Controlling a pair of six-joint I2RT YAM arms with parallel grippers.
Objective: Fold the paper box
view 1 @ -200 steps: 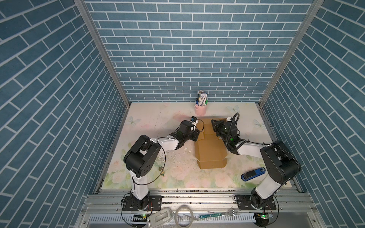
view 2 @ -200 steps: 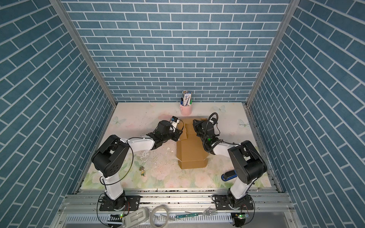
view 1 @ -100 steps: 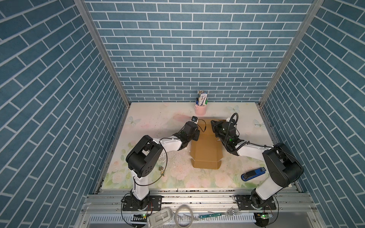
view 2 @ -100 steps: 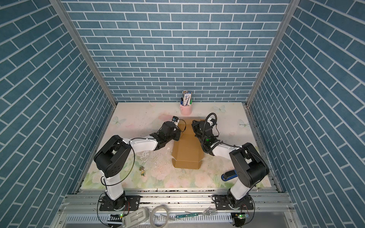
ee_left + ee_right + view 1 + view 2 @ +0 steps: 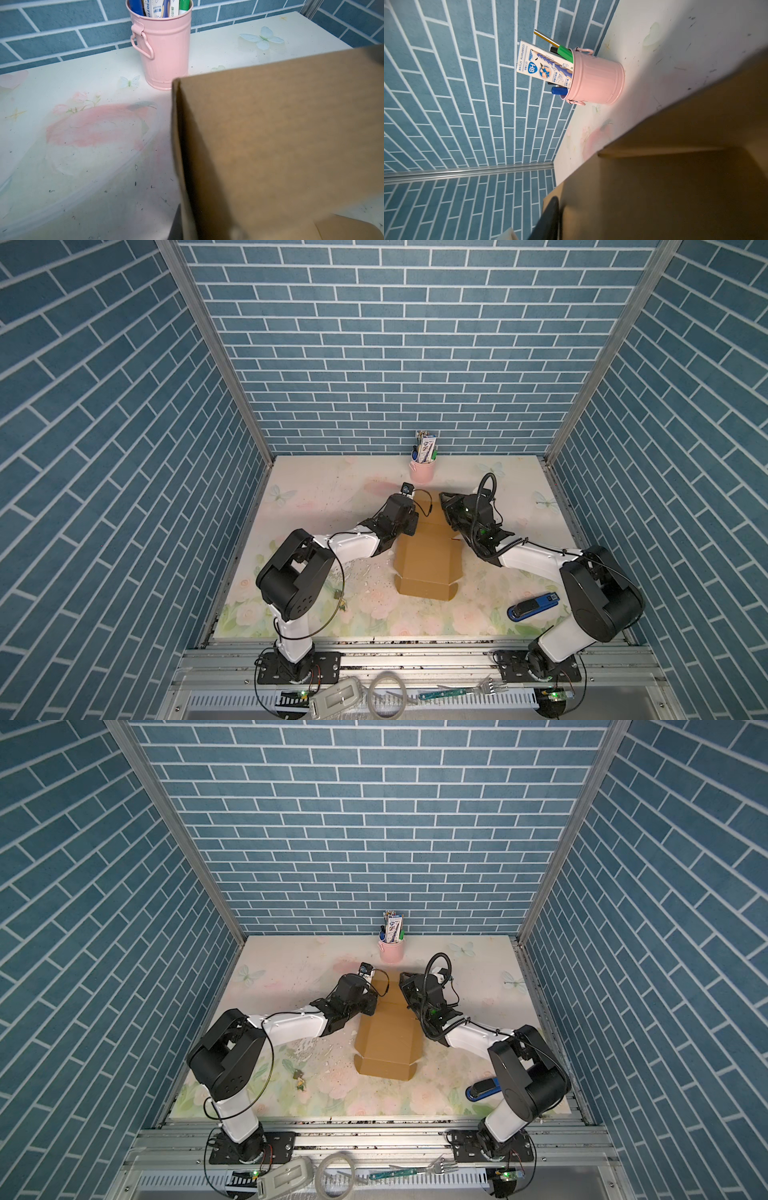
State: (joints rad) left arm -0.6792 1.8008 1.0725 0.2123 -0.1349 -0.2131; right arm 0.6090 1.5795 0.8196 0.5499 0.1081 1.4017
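The paper box (image 5: 428,562) now sits further left than before, left jaws pinched shut on its side wall, right jaws' opening impossible to tell, so folding looks unfinished.

There's the paper box (image 5: 428,568), middle of the tabletop (image 5: 316,506), running front to back. Behind it, at the back edge, the pen bucket (image 5: 422,472). Toward the front right corner, probably a stapler (image 5: 533,607).

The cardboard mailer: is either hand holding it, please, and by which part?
The left hand pinches the cardboard mailer by its left edge, near the far end; the right hand cannot be told.
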